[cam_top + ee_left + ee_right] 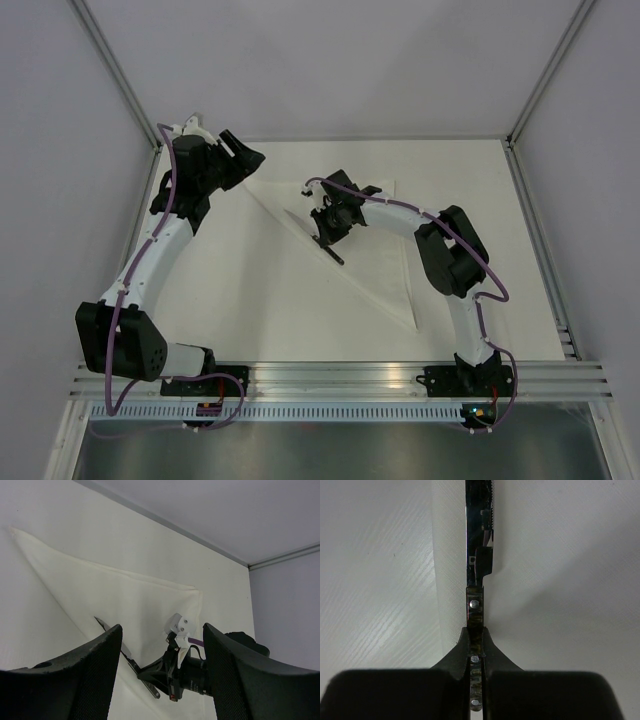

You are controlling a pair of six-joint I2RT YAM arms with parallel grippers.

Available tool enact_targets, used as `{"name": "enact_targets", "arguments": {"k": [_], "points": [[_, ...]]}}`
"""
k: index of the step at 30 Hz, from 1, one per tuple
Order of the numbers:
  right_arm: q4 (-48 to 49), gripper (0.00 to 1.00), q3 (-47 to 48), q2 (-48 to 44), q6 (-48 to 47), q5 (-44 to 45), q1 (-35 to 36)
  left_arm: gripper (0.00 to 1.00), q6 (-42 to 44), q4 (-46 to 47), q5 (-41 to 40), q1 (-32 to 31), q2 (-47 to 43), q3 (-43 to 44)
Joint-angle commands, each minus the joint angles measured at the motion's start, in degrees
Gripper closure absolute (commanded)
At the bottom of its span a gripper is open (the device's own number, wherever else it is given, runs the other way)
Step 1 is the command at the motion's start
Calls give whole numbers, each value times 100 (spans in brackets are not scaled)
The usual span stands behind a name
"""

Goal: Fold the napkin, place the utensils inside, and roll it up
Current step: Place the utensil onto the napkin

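Napkin (385, 270), white cloth triangle, knife (474, 607), riveted handle

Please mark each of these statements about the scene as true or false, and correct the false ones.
1. The napkin is folded into a triangle. True.
2. The left gripper holds the knife. False: it is open and empty; the right gripper is shut on the knife's handle.
3. The knife runs along the napkin's long edge. True.
4. The napkin is already rolled up. False: it lies flat on the table.
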Motion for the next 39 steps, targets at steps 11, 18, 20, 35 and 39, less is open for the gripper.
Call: {"name": "enact_targets", "arguments": {"k": [11, 18, 20, 35, 39], "points": [[-27, 100, -50, 136, 70, 144, 78, 27, 279, 33, 12, -30, -67, -52], [-88, 97, 56, 242, 52, 145, 95, 25, 296, 50, 91, -30, -23, -70], [-71, 91, 56, 233, 26, 153, 95, 23, 314, 59, 118, -30, -6, -78], [-387, 45, 750, -258, 87, -188, -457, 20, 841, 814, 443, -108, -277, -895], [-422, 44, 794, -680, 219, -549, -1099, 19, 1341, 1429, 207, -661, -533, -1369]]}}
